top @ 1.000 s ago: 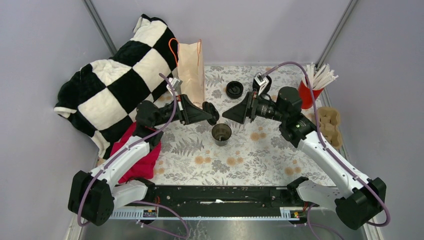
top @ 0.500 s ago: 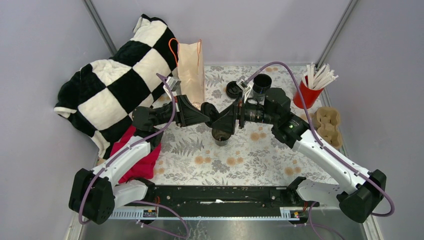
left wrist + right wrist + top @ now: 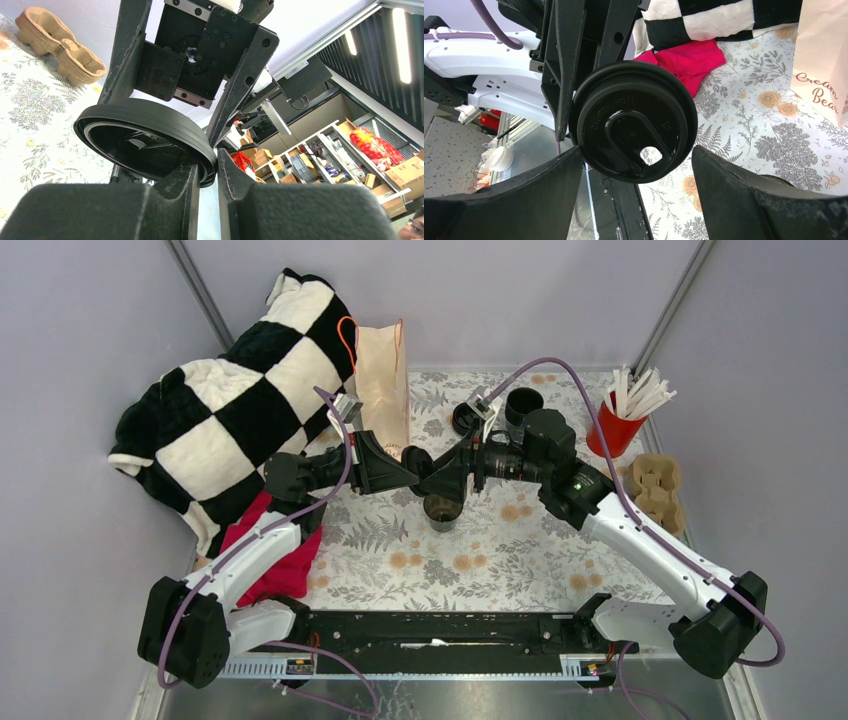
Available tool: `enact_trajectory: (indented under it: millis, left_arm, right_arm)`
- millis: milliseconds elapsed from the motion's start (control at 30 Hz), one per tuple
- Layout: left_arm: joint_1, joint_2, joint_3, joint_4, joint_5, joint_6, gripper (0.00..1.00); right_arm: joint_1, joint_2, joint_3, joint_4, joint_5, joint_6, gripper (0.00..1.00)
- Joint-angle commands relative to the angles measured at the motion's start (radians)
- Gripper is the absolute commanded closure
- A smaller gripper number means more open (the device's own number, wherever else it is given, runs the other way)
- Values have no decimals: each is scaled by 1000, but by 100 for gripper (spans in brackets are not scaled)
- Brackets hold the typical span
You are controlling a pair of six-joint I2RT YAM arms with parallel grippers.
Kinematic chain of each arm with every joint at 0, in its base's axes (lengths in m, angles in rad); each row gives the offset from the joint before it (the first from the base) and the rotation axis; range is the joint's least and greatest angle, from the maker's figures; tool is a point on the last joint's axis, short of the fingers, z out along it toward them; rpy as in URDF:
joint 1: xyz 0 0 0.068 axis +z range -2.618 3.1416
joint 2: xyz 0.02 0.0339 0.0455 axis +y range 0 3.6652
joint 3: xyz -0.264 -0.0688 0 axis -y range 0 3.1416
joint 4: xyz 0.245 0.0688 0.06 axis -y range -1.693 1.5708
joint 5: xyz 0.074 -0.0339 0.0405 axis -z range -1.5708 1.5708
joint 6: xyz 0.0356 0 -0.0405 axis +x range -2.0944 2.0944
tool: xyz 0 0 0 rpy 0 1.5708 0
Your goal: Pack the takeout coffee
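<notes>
- The left pincer (image 3: 424,464) is nearly closed, nipping the rim of a round black lid (image 3: 634,127) and holding it on edge in the air.
- The right pincer (image 3: 447,471) faces it from the other side, jaws spread wide with one finger on either side of that lid. I can't tell whether they touch it.
- From the right wrist view, the lid's top with its sip hole faces the right arm.
- The black cup (image 3: 442,509) stands upright and uncovered near the middle of the bench (image 3: 500,552), just below the two pincers.
- A paper bag (image 3: 384,390) stands at the far edge, towards the left corner, next to a chequered blanket (image 3: 225,415) heaped past the left edge.
- A red cloth (image 3: 280,555) lies at the left edge.
- A stack of black cups (image 3: 524,401) and a stack of lids (image 3: 462,422) sit by the far edge.
- A red cup (image 3: 612,430) of white sticks stands in the far right corner, with a cardboard cup carrier (image 3: 657,488) along the right edge.
</notes>
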State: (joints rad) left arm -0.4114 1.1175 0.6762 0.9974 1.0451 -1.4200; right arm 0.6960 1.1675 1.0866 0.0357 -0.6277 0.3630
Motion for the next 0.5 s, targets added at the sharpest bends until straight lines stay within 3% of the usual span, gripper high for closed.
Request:
enact_trajectory:
  millis: [0,367,467]
  left_arm:
    - [0,0,-2,71,24,-12,90]
    - [0,2,-2,67,26,-13,90]
    - [0,2,-2,67,26,-13,90]
  right_arm:
    - [11,23,48,63,-24,-15,15]
    - [12,32,59,68,-16,-15,21]
    - [11,38,54,87,-33,-1,26]
